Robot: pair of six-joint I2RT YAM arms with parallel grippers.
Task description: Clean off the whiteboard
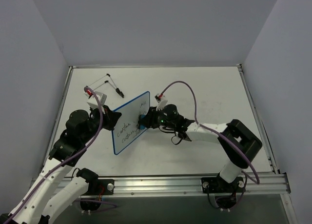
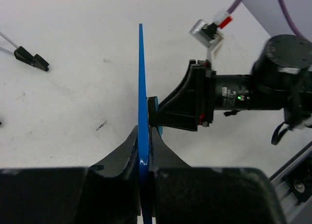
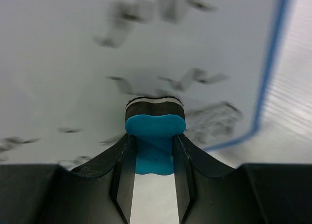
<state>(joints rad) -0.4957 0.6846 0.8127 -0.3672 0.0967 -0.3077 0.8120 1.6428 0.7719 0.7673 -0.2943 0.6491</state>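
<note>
Over the white table (image 1: 209,87) the left gripper (image 2: 145,145) pinches the whiteboard (image 1: 130,121) by its edge; the right gripper (image 3: 154,153), clamped on the blue eraser (image 3: 155,122), may lever it loose by pressing hard.

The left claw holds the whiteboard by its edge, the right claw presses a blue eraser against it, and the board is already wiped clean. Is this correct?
Not fully. The whiteboard is not clean: black handwriting shows on it in the top view. The rest stands: the left claw holds its edge and the right claw presses the blue eraser against it.
</note>
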